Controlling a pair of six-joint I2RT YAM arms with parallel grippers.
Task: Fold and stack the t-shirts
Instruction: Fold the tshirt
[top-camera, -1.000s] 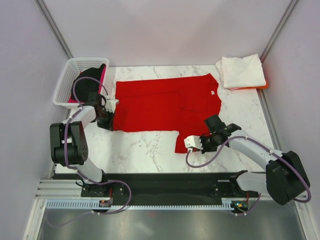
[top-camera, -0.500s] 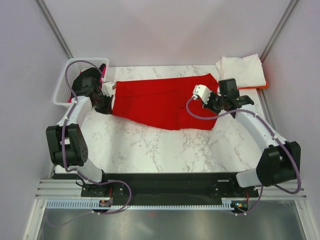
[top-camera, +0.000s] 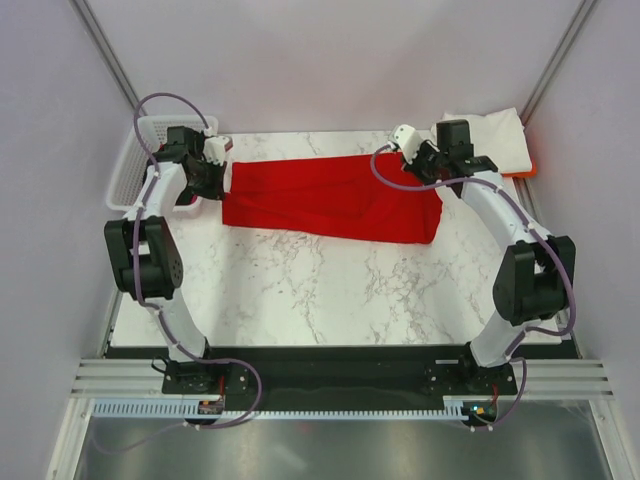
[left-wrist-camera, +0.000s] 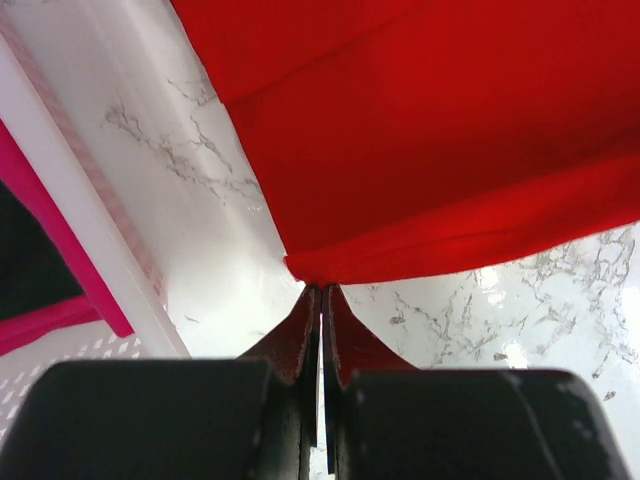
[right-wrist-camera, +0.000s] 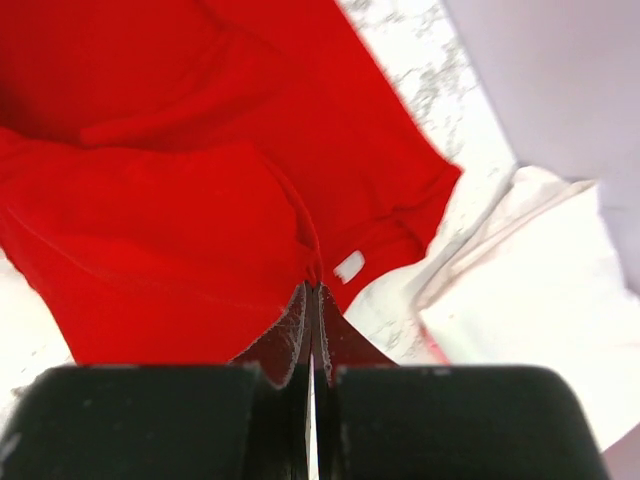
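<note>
A bright red t-shirt (top-camera: 330, 197) lies partly doubled over across the far half of the marble table, being folded lengthwise. My left gripper (top-camera: 218, 178) is shut on its left corner (left-wrist-camera: 300, 268), beside the basket. My right gripper (top-camera: 434, 170) is shut on the shirt's right edge (right-wrist-camera: 312, 272), near the small white neck label (right-wrist-camera: 349, 266). A folded white t-shirt (top-camera: 492, 140) lies on an orange one (top-camera: 527, 167) at the far right corner. Black and magenta-pink cloth (left-wrist-camera: 40, 280) shows inside the basket.
A white plastic lattice basket (top-camera: 135, 170) stands at the far left corner, right behind my left arm. Grey walls close in the table on the left, the right and the far side. Black rails with the arm bases run along the near edge.
Both grippers carried the shirt's near edge away from me toward the far edge, folding the red shirt in half lengthwise. The right arm swung from the near right to the far right.
</note>
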